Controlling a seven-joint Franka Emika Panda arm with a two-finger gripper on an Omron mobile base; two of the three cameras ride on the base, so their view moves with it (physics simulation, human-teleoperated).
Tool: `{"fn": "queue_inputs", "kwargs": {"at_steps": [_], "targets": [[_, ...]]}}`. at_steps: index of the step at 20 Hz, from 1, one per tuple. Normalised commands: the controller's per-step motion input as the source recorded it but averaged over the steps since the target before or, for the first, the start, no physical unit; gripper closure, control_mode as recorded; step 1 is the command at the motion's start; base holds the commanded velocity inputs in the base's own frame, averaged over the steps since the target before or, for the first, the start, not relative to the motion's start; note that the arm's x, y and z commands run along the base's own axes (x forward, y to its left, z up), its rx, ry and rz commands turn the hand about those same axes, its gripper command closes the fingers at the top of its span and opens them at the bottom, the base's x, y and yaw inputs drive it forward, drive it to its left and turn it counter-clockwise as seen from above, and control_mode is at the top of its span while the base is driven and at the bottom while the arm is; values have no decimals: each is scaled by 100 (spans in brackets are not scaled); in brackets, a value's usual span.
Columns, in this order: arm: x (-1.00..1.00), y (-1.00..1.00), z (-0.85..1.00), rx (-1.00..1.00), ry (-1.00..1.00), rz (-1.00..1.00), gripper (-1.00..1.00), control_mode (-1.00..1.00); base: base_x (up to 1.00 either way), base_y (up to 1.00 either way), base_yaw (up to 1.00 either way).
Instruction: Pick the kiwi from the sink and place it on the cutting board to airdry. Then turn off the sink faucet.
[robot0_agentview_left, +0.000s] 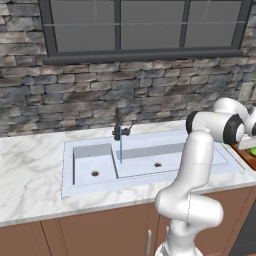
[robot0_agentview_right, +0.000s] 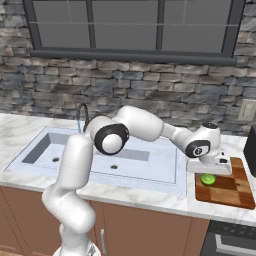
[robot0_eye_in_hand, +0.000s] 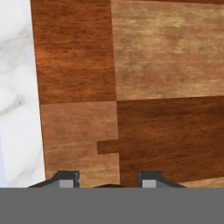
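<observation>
Left base view: the sink (robot0_agentview_left: 150, 167) sits in the middle of the counter (robot0_agentview_left: 30, 170), both basins bare but for their drain holes. A thin blue stream falls from the sink faucet (robot0_agentview_left: 119, 131), so the water is judged to be running. The arm reaches off toward the counter's right end.

Right base view: the gripper (robot0_agentview_right: 209, 175) hangs low over the left edge of the cutting board (robot0_agentview_right: 227, 187), near the counter's right end. The kiwi (robot0_agentview_right: 208, 178) lies directly beneath it, on or just above the board; contact cannot be confirmed. This placement suits air-drying away from the basin.

Hand view: both fingers (robot0_eye_in_hand: 68, 179) frame the checkered board, parted about halfway. Whether they grip the fruit cannot be told.
</observation>
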Motion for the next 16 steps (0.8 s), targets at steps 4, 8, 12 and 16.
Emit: {"fn": "queue_inputs", "kwargs": {"at_steps": [4, 8, 12, 16], "targets": [[0, 0, -2, 0, 0, 0, 100, -100, 0, 0, 0], [0, 0, -5, 0, 0, 0, 100, -100, 0, 0, 0], [0, 0, -6, 0, 0, 0, 100, -100, 0, 0, 0], [0, 0, -6, 0, 0, 0, -100, -100, 0, 0, 0]]}}
